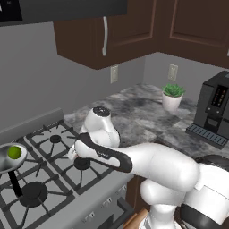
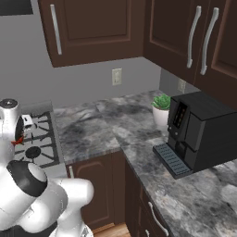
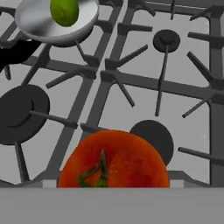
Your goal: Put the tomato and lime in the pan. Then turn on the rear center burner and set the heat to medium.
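Hand view is showing the tomato (image 3: pixel 114 159) filling the lower centre directly in front of the camera, stem side facing it, above the black stove grates (image 3: pixel 131 83); the finger tips are hidden, so whether the gripper is clamping it cannot be told. Left base view is showing the lime (image 1: pixel 14 152) sitting inside the pan (image 1: pixel 5 162), which is resting on the grates at the left edge, black handle pointing toward the front, while the arm (image 1: pixel 134 163) is reaching over the stove
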Robot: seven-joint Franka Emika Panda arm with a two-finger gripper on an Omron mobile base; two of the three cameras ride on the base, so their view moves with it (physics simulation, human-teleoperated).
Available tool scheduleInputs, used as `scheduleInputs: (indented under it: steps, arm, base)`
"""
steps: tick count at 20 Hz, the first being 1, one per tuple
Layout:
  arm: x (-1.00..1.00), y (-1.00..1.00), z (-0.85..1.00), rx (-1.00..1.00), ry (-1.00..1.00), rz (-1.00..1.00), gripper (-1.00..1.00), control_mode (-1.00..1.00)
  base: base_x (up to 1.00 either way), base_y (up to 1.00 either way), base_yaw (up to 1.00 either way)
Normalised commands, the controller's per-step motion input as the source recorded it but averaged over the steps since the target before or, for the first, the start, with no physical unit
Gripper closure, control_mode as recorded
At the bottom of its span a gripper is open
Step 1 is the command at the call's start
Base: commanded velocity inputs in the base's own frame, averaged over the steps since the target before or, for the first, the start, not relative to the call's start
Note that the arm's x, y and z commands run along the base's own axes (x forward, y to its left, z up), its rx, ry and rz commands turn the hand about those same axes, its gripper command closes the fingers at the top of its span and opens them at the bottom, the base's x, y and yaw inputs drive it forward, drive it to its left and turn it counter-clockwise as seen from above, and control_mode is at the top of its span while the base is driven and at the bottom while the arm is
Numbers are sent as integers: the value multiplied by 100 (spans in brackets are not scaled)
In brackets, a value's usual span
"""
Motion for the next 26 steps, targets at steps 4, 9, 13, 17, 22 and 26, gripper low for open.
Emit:
scheduleInputs:
  steps: [4, 9, 13, 17, 22, 26]
  arm:
    - [0, 35, 3, -1, -1, 6, 100, -100]
    - [0, 52, 18, 0, -1, 7, 100, -100]
    - [0, 65, 45, -3, 0, 10, 100, -100]
    - [-2, 63, 37, -2, 0, 13, 100, -100]
    - [0, 43, 6, 0, 0, 15, 100, -100]
    - [-2, 17, -2, 0, 0, 12, 100, -100]
  base:
    - [0, 0, 0]
    - [0, 0, 0]
    - [0, 0, 0]
    - [0, 0, 0]
    - [0, 0, 0]
    - [0, 0, 0]
